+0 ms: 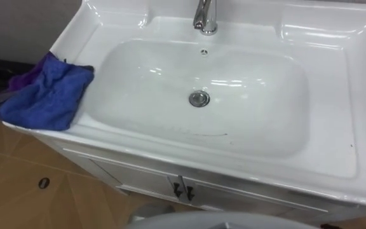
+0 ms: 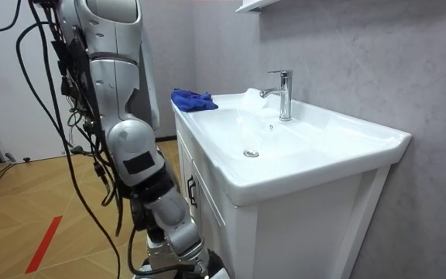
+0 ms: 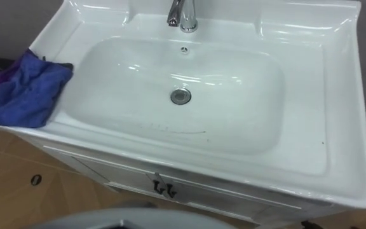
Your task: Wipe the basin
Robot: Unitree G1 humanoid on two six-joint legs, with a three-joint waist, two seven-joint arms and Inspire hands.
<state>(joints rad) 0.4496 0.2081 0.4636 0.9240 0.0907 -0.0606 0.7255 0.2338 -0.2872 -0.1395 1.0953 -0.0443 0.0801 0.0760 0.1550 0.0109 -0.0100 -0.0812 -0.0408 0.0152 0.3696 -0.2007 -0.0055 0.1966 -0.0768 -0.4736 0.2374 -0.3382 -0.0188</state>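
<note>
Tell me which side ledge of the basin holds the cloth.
The left ledge: the blue cloth lies bunched on it, overhanging the outer edge. The right ledge is bare.

Bathroom or washroom corner, home-style. White basin (image 1: 335, 114) set on a white cabinet (image 1: 138, 181) with small dark door handles (image 1: 183, 189). Chrome tap (image 1: 205, 16) at the back rim, metal drain (image 1: 199, 98) in the bowl, overflow hole (image 1: 204, 51) just below the tap. Blue cloth (image 1: 46, 95) bunched on the basin's left rim. Grey textured wall (image 2: 347, 54) behind, with the edge of a white shelf (image 2: 254, 5) above the tap. Wood-pattern floor (image 2: 22, 209) with a strip of red tape (image 2: 43, 244), which looks more like a test setup than a lived-in home.
</note>
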